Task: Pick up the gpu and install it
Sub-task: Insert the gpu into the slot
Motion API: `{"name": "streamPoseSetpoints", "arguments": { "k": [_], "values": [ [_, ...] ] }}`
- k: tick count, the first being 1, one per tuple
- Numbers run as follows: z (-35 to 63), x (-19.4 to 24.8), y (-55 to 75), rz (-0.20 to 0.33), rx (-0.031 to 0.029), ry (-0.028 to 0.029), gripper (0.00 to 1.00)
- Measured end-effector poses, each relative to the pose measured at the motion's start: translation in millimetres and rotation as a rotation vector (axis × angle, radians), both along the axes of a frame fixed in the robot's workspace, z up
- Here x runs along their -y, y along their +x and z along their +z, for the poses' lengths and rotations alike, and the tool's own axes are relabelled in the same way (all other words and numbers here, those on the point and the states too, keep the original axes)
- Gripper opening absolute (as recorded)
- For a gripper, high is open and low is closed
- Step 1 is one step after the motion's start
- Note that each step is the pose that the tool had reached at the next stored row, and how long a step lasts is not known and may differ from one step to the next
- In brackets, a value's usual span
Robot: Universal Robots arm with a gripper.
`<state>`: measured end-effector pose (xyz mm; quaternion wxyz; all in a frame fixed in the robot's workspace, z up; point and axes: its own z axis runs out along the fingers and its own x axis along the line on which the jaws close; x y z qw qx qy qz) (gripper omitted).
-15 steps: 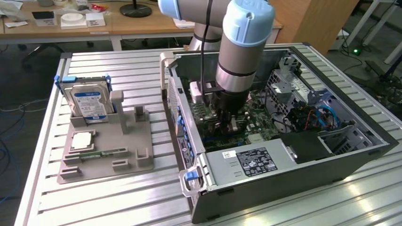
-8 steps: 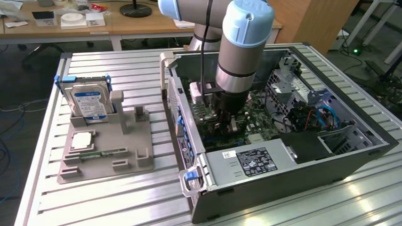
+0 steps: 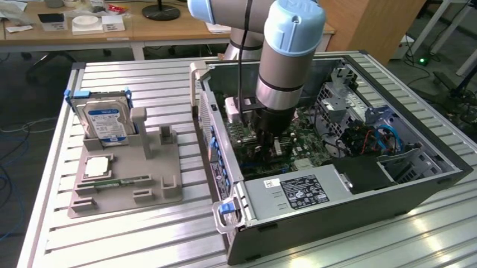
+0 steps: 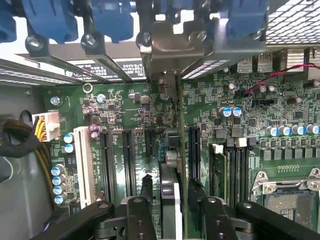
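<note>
Wrist view: gpu (image 4: 170,200) stands edge-on in motherboard (image 4: 125,115) slot, 6 o'clock. Gripper (image 4: 170,192) fingers parted, flanking the card, seemingly released. Install step; seating needs checking.

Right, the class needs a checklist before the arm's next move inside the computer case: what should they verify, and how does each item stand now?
1. Card upright in a motherboard slot: ok.
2. Card pressed fully home: cannot tell.
3. Gripper fingers apart, either side of card: ok.
4. Red wire clear of gripper: ok.
5. Hard drive upright in its stand, outside the case: ok.
</note>
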<state>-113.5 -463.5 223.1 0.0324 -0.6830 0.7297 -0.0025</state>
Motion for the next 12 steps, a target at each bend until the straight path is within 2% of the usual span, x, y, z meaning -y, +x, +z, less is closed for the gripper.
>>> {"name": "streamPoseSetpoints", "arguments": {
  "k": [3,12],
  "values": [
    [7.1,0.0,0.1,0.000,0.0006,0.0001,0.42],
    [40.0,0.0,0.1,0.000,0.0049,0.0001,0.42]
  ]
}}
